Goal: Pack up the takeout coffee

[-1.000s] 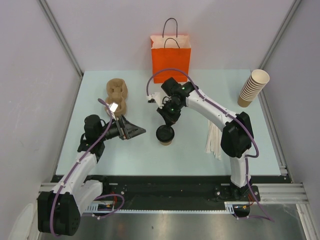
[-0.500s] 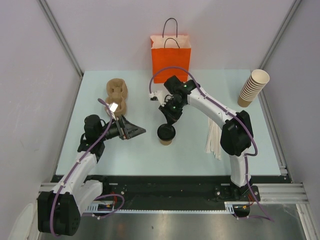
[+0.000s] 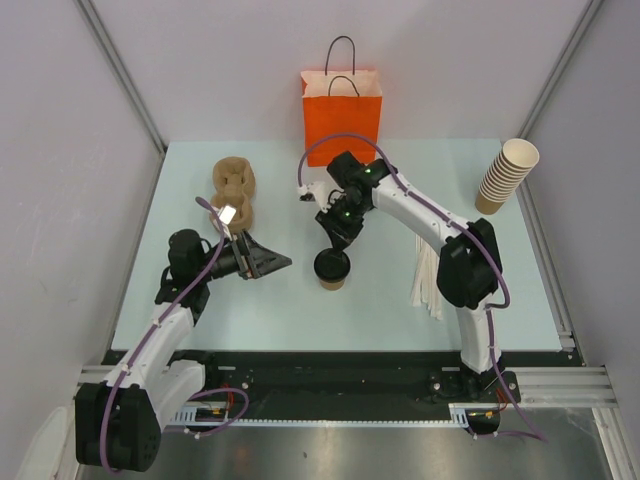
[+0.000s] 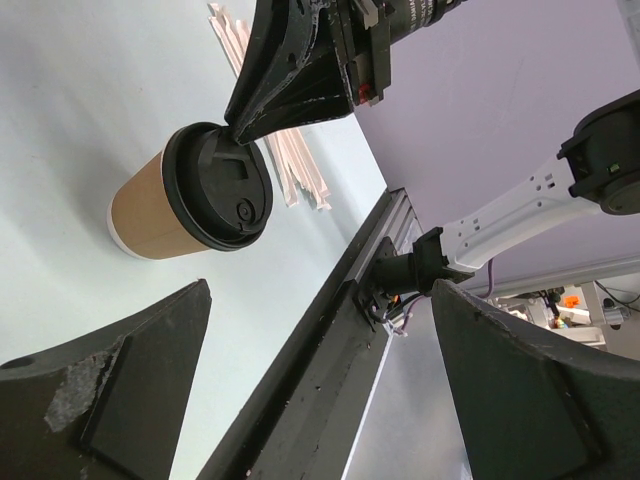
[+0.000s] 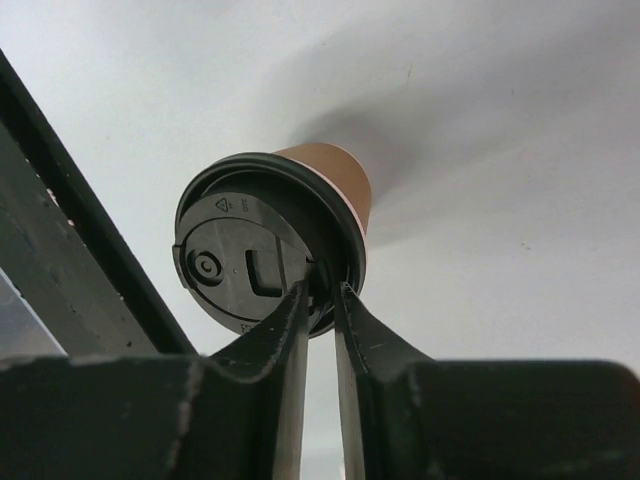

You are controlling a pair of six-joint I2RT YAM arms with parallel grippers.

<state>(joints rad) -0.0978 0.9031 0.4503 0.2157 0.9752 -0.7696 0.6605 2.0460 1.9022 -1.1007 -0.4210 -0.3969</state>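
Two narrow fingertips of the right gripper [image 5: 320, 292] are nearly closed on top of the black lid [image 5: 240, 265], near its edge. The coffee cup [image 3: 331, 270] stands near the middle of the table [image 3: 300, 305], well in front of the orange bag [image 3: 342, 115]. The left gripper [image 3: 275, 263] is spread wide, holding nothing, and points at the cup from just beside it.

A rim pinch would be a thin hold, and the lid may pop off under the cup's weight. The lift should probably be slow and straight up, keeping the cup level. It should rise above the bag's handles [image 3: 345, 60] before crossing over. Then the lowering should go through the centre of the opening, and the gripper should let go only once the cup sits on the bottom.
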